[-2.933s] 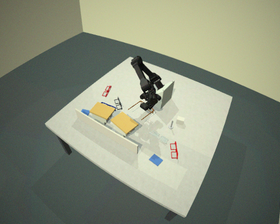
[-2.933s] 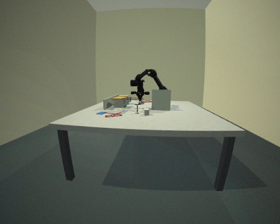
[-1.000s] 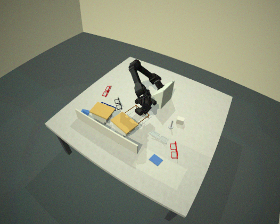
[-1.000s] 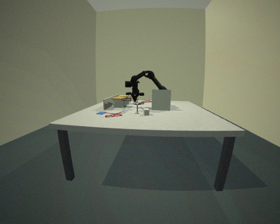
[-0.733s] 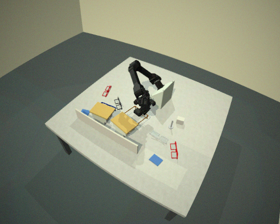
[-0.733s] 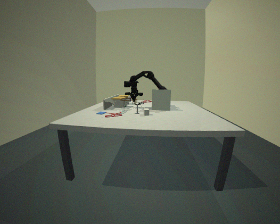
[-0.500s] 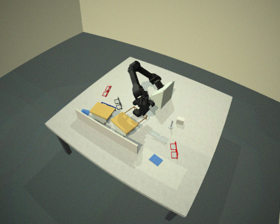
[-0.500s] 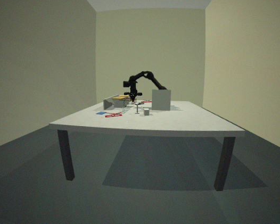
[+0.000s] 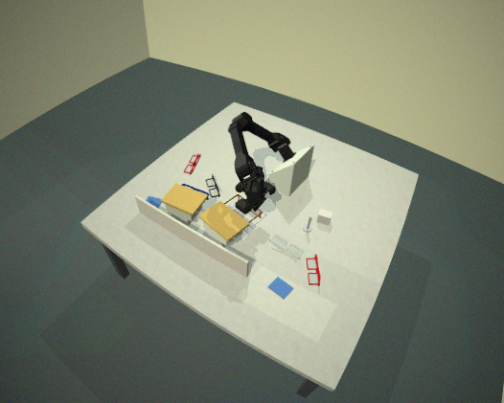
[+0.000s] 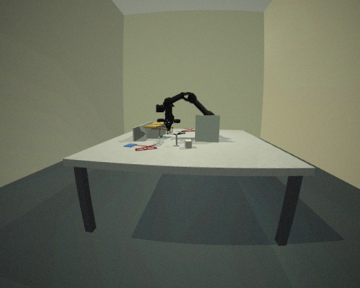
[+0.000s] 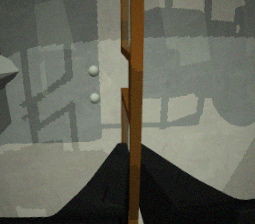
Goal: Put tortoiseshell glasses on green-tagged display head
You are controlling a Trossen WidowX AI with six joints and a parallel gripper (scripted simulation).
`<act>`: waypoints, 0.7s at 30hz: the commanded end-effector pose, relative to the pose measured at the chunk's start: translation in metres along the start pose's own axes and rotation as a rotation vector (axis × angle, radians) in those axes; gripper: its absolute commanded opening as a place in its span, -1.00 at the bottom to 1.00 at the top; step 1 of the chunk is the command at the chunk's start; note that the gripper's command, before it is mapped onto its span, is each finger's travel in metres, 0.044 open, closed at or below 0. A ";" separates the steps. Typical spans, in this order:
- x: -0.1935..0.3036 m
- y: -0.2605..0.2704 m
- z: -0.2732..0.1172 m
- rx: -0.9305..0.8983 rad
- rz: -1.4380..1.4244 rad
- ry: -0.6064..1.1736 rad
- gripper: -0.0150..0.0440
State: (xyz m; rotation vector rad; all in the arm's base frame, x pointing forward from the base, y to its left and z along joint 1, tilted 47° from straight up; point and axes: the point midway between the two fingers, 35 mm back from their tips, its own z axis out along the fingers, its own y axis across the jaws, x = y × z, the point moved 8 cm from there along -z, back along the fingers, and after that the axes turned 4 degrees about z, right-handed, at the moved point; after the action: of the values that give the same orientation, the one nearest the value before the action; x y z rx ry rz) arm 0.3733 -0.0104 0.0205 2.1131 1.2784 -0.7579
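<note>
My gripper points down, shut on the front of the tortoiseshell glasses. The glasses are off the table, their temples pointing toward the right-hand display head, a pale block with a yellow top. The temple ends appear near its two sides; I cannot tell whether they touch it. Two small white balls show beside the frame in the wrist view. The other head stands to the left, with dark blue glasses at its edge. No green tag is visible.
A long low wall stands behind the heads. A large upright panel stands close to the arm. Black glasses, clear glasses, red glasses, a small post and a white block are around.
</note>
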 end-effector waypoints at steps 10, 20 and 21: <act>0.002 0.019 0.001 -0.002 -0.006 -0.006 -0.49; 0.003 0.033 0.001 -0.002 -0.006 -0.007 -0.49; 0.003 0.034 0.001 -0.002 -0.005 -0.007 -0.49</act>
State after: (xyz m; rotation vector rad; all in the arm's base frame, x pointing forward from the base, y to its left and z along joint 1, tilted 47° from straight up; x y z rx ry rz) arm 0.4001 -0.0206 0.0241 2.1124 1.2778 -0.7567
